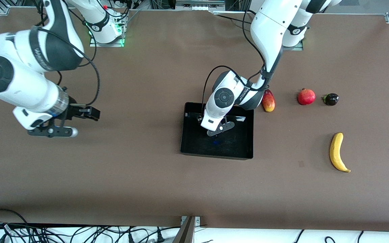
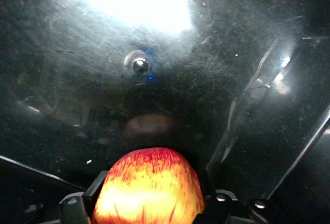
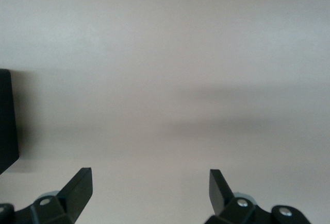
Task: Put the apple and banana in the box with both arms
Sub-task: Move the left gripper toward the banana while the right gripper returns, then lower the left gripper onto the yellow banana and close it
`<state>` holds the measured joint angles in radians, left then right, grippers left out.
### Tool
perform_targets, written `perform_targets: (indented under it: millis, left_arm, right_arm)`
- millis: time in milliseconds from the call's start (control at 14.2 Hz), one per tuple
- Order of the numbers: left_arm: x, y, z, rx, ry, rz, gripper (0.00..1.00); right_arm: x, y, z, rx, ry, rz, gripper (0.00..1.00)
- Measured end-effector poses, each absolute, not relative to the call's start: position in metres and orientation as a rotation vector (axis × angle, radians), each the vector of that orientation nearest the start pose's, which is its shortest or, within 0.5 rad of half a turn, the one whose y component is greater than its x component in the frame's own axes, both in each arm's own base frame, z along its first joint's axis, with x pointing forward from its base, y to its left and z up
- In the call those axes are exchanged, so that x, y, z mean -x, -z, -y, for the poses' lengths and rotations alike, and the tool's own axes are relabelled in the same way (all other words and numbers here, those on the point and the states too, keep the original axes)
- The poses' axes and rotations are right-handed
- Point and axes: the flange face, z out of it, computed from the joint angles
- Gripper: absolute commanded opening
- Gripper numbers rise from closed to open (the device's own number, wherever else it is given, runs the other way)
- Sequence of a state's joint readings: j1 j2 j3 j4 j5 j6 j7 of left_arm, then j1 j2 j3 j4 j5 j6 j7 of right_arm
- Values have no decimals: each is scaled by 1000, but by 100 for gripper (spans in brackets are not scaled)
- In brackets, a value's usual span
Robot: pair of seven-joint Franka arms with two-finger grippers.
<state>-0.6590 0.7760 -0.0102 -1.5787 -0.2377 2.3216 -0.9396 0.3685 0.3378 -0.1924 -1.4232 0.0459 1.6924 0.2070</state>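
Apple (image 2: 149,185) being released by the left gripper (image 2: 149,203), down inside the box (image 1: 191,148)

Banana (image 1: 338,152) lies on the table (image 1: 147,182); right gripper (image 3: 149,189) moves, fingers spread wide.

Glossy, scratched black plastic box (image 2: 242,38); matt brown table (image 1: 147,189); waxy apple (image 2: 149,188).

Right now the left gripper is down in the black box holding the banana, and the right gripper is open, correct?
Not quite: the left gripper in the box is releasing the apple, as the left wrist view shows. The banana lies on the table. The right gripper is open.
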Motion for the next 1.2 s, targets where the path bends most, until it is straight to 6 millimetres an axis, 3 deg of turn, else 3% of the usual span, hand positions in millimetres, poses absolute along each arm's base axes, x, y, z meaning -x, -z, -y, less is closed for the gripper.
perform_targets:
  millis: [141,211,423,563,704,845,986,1197]
  left_arm:
    - [-553,-192,428,3110,-293,716,100]
    - [-564,-210,424,3089,-313,725,100]
    - [-597,-289,398,3076,-328,773,100]
    - [-617,-327,358,3064,-333,808,100]
    - [-637,-350,295,3057,-386,747,100]
    - [-660,-361,215,3066,-418,684,100]
    - [-678,-362,132,3086,-410,612,100]
    - [-690,-358,34,3112,-382,462,100]
  right_arm:
    - [-637,-529,-125,3172,-105,-2,100]
    - [-634,-545,-118,3167,-96,14,100]
    - [-621,-578,-76,3141,-85,-24,100]
    - [-611,-578,-41,3112,-100,-6,100]
    - [-599,-569,-16,3094,-31,9,100]
    - [-579,-570,-20,3098,21,36,100]
    - [-561,-587,-29,3108,56,65,100]
    - [-552,-613,-29,3122,95,73,100]
